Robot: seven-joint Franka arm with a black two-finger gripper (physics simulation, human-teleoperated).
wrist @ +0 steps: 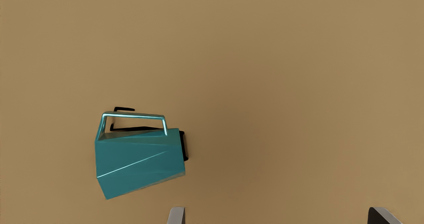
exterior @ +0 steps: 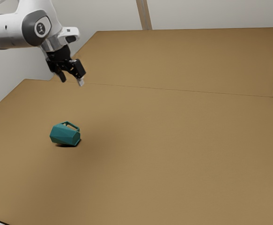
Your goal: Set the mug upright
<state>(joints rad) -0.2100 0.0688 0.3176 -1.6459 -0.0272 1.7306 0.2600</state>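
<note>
Exterior view: mug (exterior: 65, 134) lies on its side on the counter (exterior: 173, 154), handle (wrist: 134, 115) along one flank. Tool (exterior: 72, 80) raised, well apart from it; fingers apart, nothing between. Wrist view: mug sits off the gap's centre. Risk, judged: an off-centre descent could press one finger on the wall, rolling it; tapered, faceted sides may slip during tipping

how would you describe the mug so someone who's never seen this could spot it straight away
Find the wide brown table, then the black gripper over it toward the exterior view's left. Lower in that view lies a faceted mug, tipped on its side. Its teal colour and angular loop handle set it apart from the brown table and black gripper.
</note>
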